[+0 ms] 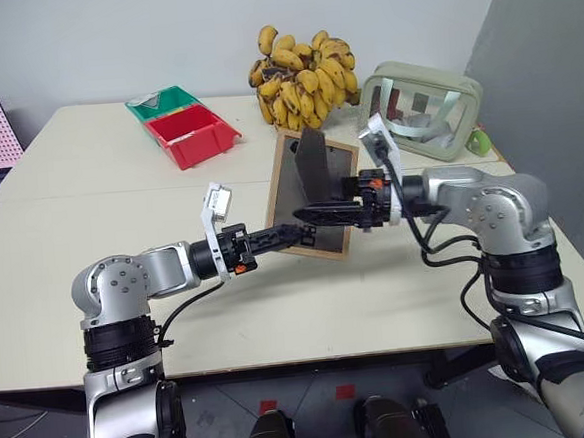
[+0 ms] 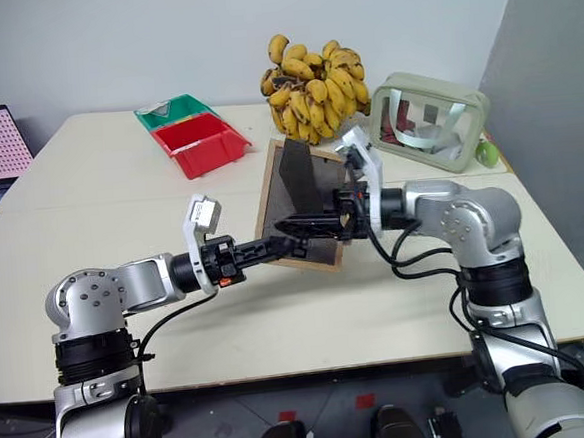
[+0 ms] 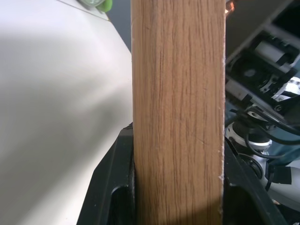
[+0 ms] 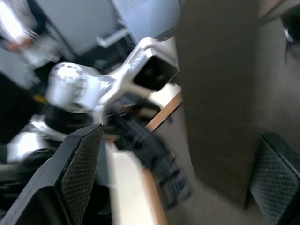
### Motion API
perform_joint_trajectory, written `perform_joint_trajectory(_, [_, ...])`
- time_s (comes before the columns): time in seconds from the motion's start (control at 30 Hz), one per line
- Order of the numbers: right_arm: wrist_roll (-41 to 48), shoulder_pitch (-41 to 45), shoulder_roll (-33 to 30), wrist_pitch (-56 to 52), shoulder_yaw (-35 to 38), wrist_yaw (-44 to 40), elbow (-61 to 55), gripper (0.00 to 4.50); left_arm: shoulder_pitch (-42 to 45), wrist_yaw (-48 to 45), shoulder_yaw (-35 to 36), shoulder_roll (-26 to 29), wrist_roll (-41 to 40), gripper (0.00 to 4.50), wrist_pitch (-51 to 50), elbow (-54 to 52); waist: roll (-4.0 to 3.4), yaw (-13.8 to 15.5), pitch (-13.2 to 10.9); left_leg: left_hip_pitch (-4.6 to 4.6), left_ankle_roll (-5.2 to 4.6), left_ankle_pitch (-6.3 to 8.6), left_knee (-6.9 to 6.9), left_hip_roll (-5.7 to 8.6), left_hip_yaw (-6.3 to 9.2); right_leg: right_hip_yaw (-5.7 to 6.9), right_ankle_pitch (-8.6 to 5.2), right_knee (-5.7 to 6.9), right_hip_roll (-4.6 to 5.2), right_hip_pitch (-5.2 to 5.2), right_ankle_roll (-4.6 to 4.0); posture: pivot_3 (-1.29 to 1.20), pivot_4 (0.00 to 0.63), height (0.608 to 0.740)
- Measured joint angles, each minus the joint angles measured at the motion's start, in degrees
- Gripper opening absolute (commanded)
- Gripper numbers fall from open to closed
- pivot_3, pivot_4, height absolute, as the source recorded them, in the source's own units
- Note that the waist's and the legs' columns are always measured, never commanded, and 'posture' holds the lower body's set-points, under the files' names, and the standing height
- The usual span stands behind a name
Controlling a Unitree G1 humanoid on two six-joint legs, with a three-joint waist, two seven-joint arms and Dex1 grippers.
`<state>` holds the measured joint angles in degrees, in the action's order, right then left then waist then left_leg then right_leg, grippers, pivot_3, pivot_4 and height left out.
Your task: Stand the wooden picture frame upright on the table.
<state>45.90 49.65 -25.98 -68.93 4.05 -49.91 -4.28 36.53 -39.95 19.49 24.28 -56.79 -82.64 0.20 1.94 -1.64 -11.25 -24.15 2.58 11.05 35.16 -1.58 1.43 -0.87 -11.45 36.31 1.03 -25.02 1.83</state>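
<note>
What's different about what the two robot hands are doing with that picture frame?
The left end effector is shut on the wooden picture frame, clamping its lower wooden edge; the right end effector is open, its fingers spread either side of the fold-out stand on the dark back. The left reaches in from the robot's left, the right from its right. Both point roughly level and meet at the frame, which is tilted above the table.

Matt grained-wood picture frame (image 3: pixel 178 117)
</note>
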Motion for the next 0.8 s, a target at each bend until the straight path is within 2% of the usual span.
perform_joint_trajectory(0.13, [-0.83, -4.59, -7.21, 3.03, 2.05, -1.86, -0.67, 4.46, -0.60, 0.81, 0.08, 0.59, -1.19, 1.29, -1.01, -0.22, 0.00, -0.14, 0.00, 0.04, 0.00, 0.00, 0.02, -0.02, -0.01, 0.00, -0.01, 0.01, -0.03, 0.00, -0.01, 0.00, 0.150, 0.740])
perform_joint_trajectory(0.2, [-4.88, -7.70, -10.06, 8.95, 1.28, -2.22, -1.61, 4.46, -0.73, 1.79, 0.25, 0.31, -1.81, 1.29, -2.00, -0.14, 0.00, -0.27, 0.00, 0.04, 0.00, 0.00, 0.01, -0.02, -0.03, -0.03, -0.01, 0.04, -0.05, -0.02, -0.01, 0.00, 0.150, 0.740])
perform_joint_trajectory(0.23, [-13.84, -12.74, -14.54, 23.45, -0.79, -2.49, -2.53, 4.46, -0.89, 2.81, 0.85, -0.13, -3.11, 1.29, -3.73, -0.01, 0.01, -0.21, 0.01, 0.05, 0.00, 0.00, 0.01, -0.02, -0.02, 0.00, -0.03, 0.02, -0.05, 0.00, 0.01, 0.00, 0.150, 0.740])
perform_joint_trajectory(0.27, [-19.07, -15.33, -16.64, 31.58, -1.66, -2.40, -1.99, 4.46, -1.02, 3.31, 1.54, -0.20, -3.59, 1.29, -4.56, 0.13, 0.01, -0.17, 0.00, 0.03, 0.00, 0.00, 0.00, -0.01, -0.04, 0.00, -0.03, -0.02, -0.05, -0.02, 0.02, 0.00, 0.150, 0.740])
perform_joint_trajectory(0.33, [-34.25, -20.60, -21.59, 58.68, -5.93, -0.06, 2.30, 4.46, -0.75, 5.27, 3.88, -0.96, -4.45, 1.29, -6.96, 1.05, 0.02, -0.19, 0.00, 0.06, 0.00, 0.00, 0.01, 0.03, -0.11, -0.05, -0.02, -0.05, -0.02, -0.02, 0.04, 0.00, 0.150, 0.740])
perform_joint_trajectory(0.37, [-39.38, -22.01, -22.94, 68.11, -7.15, 0.75, 4.56, 4.46, -0.80, 5.82, 4.76, -0.97, -5.11, 1.29, -7.98, 1.32, 0.03, -0.25, -0.01, 0.05, 0.01, 0.00, 0.01, 0.03, -0.13, -0.06, 0.00, -0.08, -0.02, -0.02, 0.07, 0.00, 0.150, 0.740])
perform_joint_trajectory(0.4, [-51.76, -21.19, -23.85, 87.75, -10.41, 9.42, 10.88, 4.46, -0.20, 8.02, 4.89, -0.67, -8.41, 1.29, -8.98, 4.24, 0.03, -0.61, -0.01, 0.13, 0.02, 0.00, 0.04, 0.02, -0.23, -0.16, 0.05, -0.05, 0.00, -0.02, 0.15, 0.00, 0.150, 0.740])
perform_joint_trajectory(0.43, [-60.18, -19.45, -23.97, 99.02, -12.17, 16.48, 15.36, 4.46, 0.19, 9.47, 4.39, -0.66, -11.11, 1.29, -9.52, 6.02, 0.02, -1.12, -0.02, 0.16, 0.04, -0.02, 0.04, 0.02, -0.34, -0.24, 0.09, -0.04, 0.03, -0.06, 0.20, 0.00, 0.150, 0.740])
perform_joint_trajectory(0.5, [-69.81, -16.29, -23.48, 110.92, -14.19, 25.13, 19.66, 4.46, 0.35, 11.72, 3.28, -0.46, -14.97, 1.29, -9.60, 8.19, 0.05, -1.71, -0.03, 0.26, 0.07, -0.04, 0.04, 0.02, -0.37, -0.31, 0.10, 0.02, 0.03, -0.03, 0.18, 0.00, 0.150, 0.740])
perform_joint_trajectory(0.6, [-80.93, -10.51, -20.70, 120.85, -16.22, 37.17, 25.81, 4.46, 0.61, 16.42, 1.73, 0.80, -21.47, 1.29, -9.59, 11.58, 0.23, -1.97, -0.13, 0.36, 0.27, -0.16, 0.05, 0.04, -0.37, -0.44, 0.09, 0.42, 0.02, -0.08, 0.14, 0.00, 0.150, 0.740])
perform_joint_trajectory(0.7, [-90.78, -5.78, -16.90, 125.01, -19.04, 48.08, 29.95, 4.46, 0.33, 21.25, -0.68, 2.34, -29.23, 1.29, -9.60, 13.51, 0.30, -1.54, -0.17, 0.37, 0.39, -0.23, 0.06, 0.05, -0.27, -0.40, -0.01, 0.62, 0.01, -0.13, -0.05, 0.00, 0.150, 0.740])
perform_joint_trajectory(0.8, [-94.94, -3.05, -13.37, 127.68, -21.15, 53.98, 30.72, 4.46, 0.07, 25.51, -3.43, 2.40, -35.25, 1.29, -9.43, 14.05, 0.30, -1.23, -0.17, 0.33, 0.49, -0.30, 0.06, 0.06, -0.18, -0.37, 0.00, 0.63, 0.02, -0.13, -0.03, 0.00, 0.150, 0.740])
